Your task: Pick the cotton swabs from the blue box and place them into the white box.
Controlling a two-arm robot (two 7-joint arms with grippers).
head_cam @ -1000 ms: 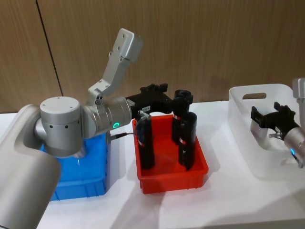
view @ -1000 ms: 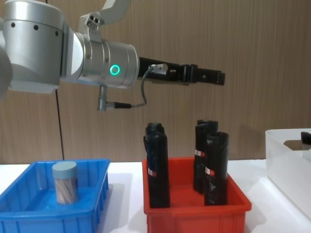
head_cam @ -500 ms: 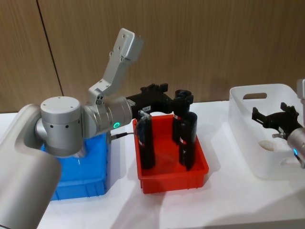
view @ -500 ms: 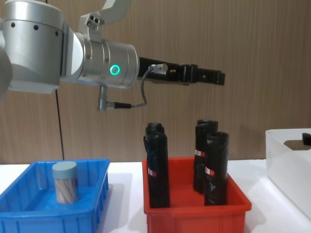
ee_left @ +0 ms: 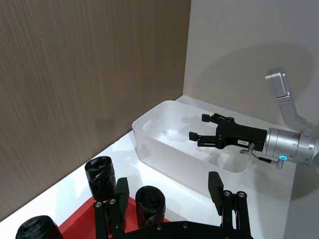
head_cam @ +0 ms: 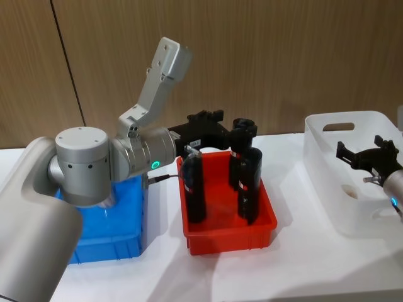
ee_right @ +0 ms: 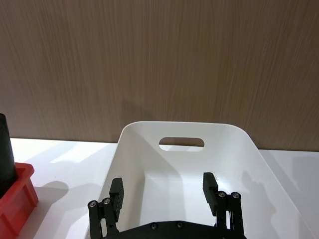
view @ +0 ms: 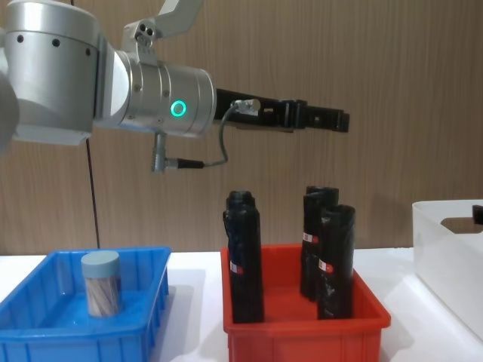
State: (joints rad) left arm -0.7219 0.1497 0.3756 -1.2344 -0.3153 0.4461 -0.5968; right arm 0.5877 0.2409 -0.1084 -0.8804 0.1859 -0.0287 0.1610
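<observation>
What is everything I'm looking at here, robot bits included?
cotton swabs jar: one, clear with pale lid, standing in the blue box
blue box: one, blue, table's left
red bin: one, red, middle
black rolls: three, black, upright in the red bin
white box: one, translucent white, right
table: one, white
left gripper: black, open, high above the red bin
right gripper: black, open, over the white box

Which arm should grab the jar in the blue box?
Left: the left end effector, open, hangs over the red bin beside the blue box with the cotton swabs; the right end effector is over the white box.
</observation>
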